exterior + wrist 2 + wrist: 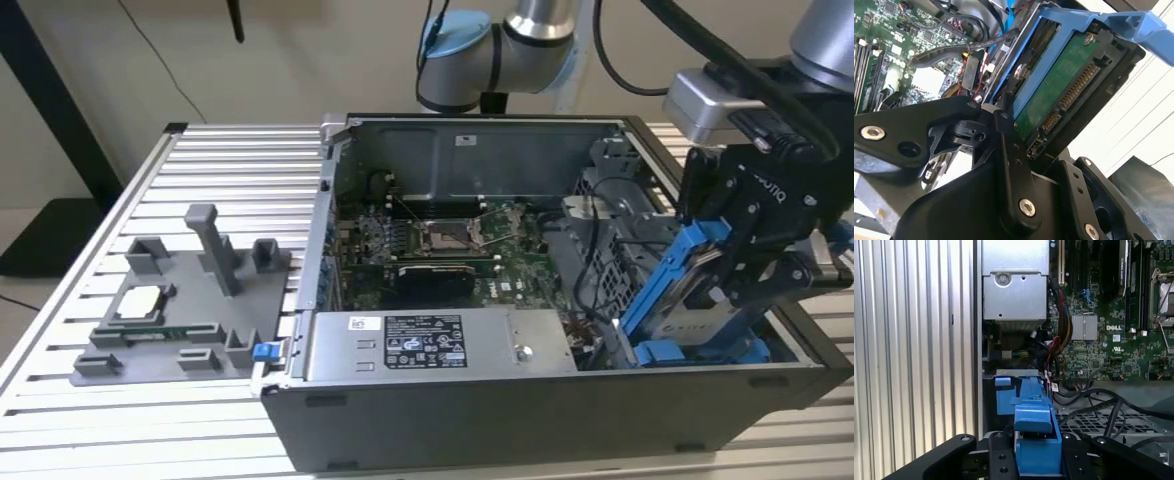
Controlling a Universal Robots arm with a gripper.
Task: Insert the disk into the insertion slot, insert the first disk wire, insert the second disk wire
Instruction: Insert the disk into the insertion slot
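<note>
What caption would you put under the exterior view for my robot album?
The claw holds the disk tilted, its lower end in the open case.

I look down into an open computer case (534, 425) that stands on a slatted metal table (80, 420). On its floor lies a green motherboard (521, 265) with a square processor socket (447, 237) near the middle. A silver labelled power-supply box (441, 345) sits along the case's near wall in the exterior view, and a perforated grey cage (607, 275) stands toward that view's right. Red and black wires (1056, 347) run beside the box in the first wrist view. Outside the case, on the exterior view's left, a grey holder tray (174, 270) rests on the table, with a post (211, 245) standing upright on it.
</note>
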